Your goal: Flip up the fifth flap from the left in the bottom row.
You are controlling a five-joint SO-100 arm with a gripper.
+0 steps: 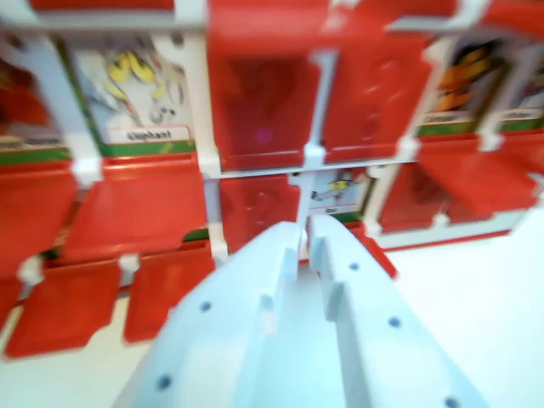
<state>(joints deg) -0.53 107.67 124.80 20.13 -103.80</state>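
Wrist view, blurry w/ motion. The gripper (304, 228) comes up from 6 o'clock, pale blue-white, its two fingers tapering to tips just below centre. Fingers are nearly pressed together, only a thin slit btwn them, nothing visibly pinched. The tips sit right at the lower edge of an upright picture card (337, 191) in the bottom row, just right of centre; whether they touch it can't be told.

The game board (204, 102) fills the upper 2/3 of the frame: white plastic frame w/ red flaps. In the upper row, at abt 10 o'clock, one standing card (136, 89) shows an animal drawing w/ a label that reads approx "Elephant". Next to it, toward 12 o'clock, two red flaps (263, 102) show their plain red backs. At 2 o'clock another standing card (459, 85) shows dark/orange artwork, label too blurred to read.

Bottom row: the small upright card by the fingertips has a light face w/ a small drawing, text unreadable. To its left a red flap (255, 208) is beside it. Further toward 8 o'clock several red flaps (136, 208) lie tipped fwd, and lower ones (68, 306) lie flat near the white table (476, 306). At 3 o'clock more red flaps (476, 183) lie down. Counting flaps from the left isn't possible here, row's left end is cut off.
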